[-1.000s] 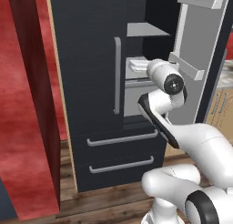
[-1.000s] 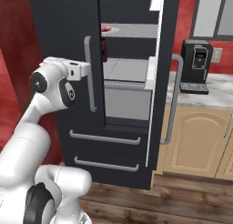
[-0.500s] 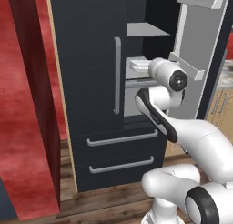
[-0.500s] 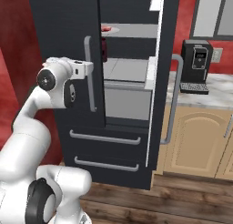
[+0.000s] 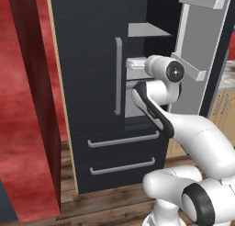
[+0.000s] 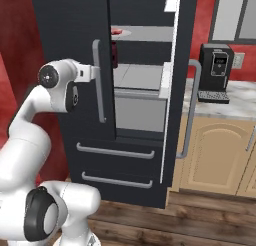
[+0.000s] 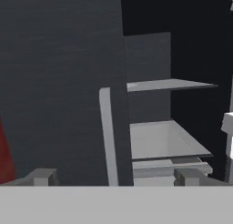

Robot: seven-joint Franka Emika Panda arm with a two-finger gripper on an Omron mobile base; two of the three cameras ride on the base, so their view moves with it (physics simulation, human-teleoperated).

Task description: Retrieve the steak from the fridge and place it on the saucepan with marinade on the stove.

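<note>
A: While the right door of the fridge (image 6: 75, 40) is standing swung open, the arm is working on the retrieval step, with the hand (image 7: 113, 175) hanging level with the closed left door's grey bar handle (image 6: 99, 80).

B: And the hand is carrying nothing. In the hand view its two fingertips (image 7: 43, 176) are standing wide apart, as wide as they go, with the handle rising between them, and nothing is lying between the pads.

A: So where is the steak (image 6: 116, 32) sitting?

B: In the right base view it is lying on the upper light grey shelf (image 6: 150, 34), near that shelf's left end, just behind the edge of the closed door. A small dark red can (image 6: 114, 55) is standing below it; that is not the target.

A: How is the steak looking?

B: Small, flat, pale pink-red, lying low on the shelf. Its exact outline is too small to tell.

A: The next move, then?

B: Judging from this, the hand is needing to grip the left door's handle and swing that door open, then reach in over the upper shelf and come down around the meat. The saucepan step is not yet begun.
</note>
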